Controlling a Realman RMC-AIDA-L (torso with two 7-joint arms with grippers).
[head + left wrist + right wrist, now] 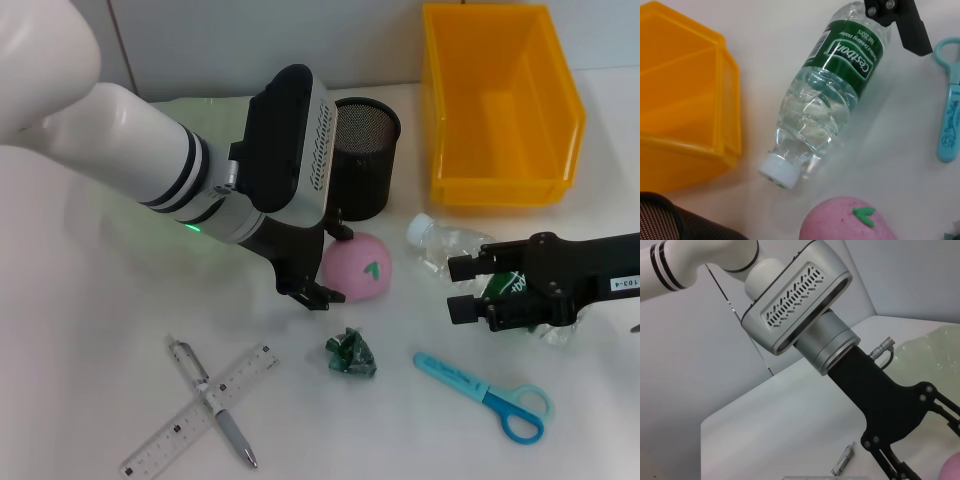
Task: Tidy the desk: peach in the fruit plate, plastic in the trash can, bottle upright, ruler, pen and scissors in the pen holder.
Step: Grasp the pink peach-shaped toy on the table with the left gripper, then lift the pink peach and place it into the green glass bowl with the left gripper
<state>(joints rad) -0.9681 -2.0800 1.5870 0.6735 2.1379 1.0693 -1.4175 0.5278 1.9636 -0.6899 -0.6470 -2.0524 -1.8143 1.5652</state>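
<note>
The pink peach (360, 268) lies in front of the black mesh pen holder (365, 150). My left gripper (333, 263) is open, its fingers standing either side of the peach's left part. The clear bottle (440, 245) with a green label lies on its side, its white cap (779, 171) toward the peach. My right gripper (460, 290) is open, held above the bottle's labelled end. The green plastic scrap (350, 355), the blue scissors (485, 392), the ruler (165, 437) and the pen (228, 425) crossed over it lie near the front.
The yellow bin (500, 185) stands at the back right, close behind the bottle. A pale green fruit plate (205, 110) lies behind my left arm. In the left wrist view the bin (685, 115) and the pen holder (670, 220) are to the left of the bottle's cap.
</note>
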